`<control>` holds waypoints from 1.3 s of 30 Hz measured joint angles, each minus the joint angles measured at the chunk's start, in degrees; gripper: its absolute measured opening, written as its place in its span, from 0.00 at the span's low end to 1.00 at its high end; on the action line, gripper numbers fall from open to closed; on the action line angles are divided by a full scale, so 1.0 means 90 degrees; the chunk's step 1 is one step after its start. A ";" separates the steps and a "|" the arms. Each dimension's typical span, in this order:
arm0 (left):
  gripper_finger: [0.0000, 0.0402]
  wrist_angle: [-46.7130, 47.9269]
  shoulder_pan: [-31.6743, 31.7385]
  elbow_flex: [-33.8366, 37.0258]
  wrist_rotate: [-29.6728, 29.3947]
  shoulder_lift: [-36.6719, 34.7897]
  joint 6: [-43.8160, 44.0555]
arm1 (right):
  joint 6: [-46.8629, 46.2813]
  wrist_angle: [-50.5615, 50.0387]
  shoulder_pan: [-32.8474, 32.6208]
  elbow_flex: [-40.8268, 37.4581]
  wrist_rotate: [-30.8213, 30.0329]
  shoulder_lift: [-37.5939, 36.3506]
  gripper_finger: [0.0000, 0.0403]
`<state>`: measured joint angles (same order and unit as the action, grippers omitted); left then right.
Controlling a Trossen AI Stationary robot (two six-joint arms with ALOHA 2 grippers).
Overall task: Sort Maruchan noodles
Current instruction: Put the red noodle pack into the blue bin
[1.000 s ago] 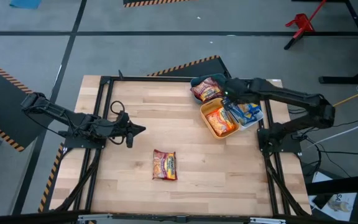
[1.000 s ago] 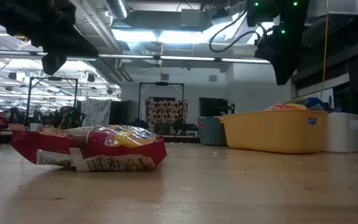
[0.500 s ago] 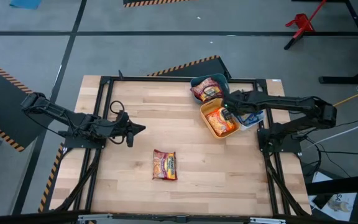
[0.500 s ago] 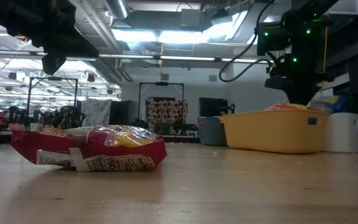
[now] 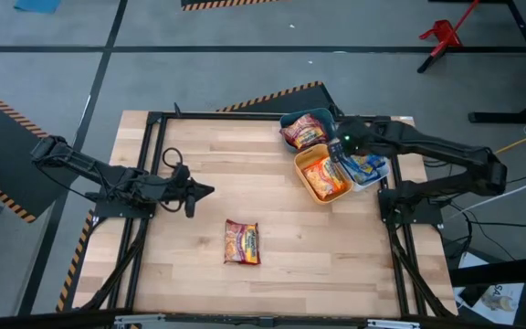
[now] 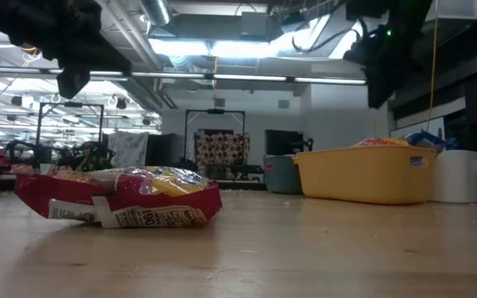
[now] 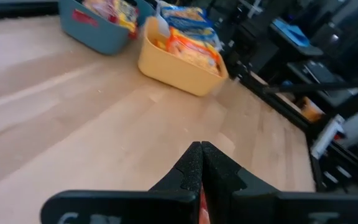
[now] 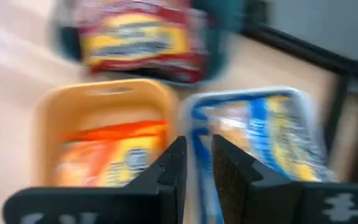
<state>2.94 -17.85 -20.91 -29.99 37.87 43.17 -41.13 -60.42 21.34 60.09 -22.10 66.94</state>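
Observation:
One dark red Maruchan packet [image 5: 242, 242] lies flat on the table's middle near part; it also shows in the low view [image 6: 118, 199]. More packets lie in bins at the far right: dark red ones [image 5: 304, 131] in the teal bin, an orange one [image 5: 325, 178] in the yellow bin, and blue-and-yellow ones [image 5: 363, 164] in the white bin. My right gripper [image 5: 336, 152] hangs above the yellow and white bins, its fingers [image 8: 174, 163] a narrow gap apart and empty. My left gripper [image 5: 206, 190] is shut and empty at the table's left, above the wood.
The teal bin [image 5: 286, 119], the yellow bin [image 5: 301, 174] and the white bin [image 5: 382, 174] stand close together at the far right. A black frame runs along the table's edges. Bare wood lies around the lone packet.
My right gripper went down and toward the near edge to the yellow bin's top, then rose again and moved back toward the far edge. It now hangs high over the bins, about where it was a second ago. The lone packet has not moved.

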 joint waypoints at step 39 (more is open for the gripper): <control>0.25 0.0713 -0.0249 -0.1174 0.3415 0.3714 -0.0007 | 0.2102 0.4371 -0.3667 0.0008 0.1914 0.2879 0.67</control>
<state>9.36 -20.09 -31.47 0.74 71.29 43.11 -22.22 -21.08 -11.66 60.16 -4.87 92.84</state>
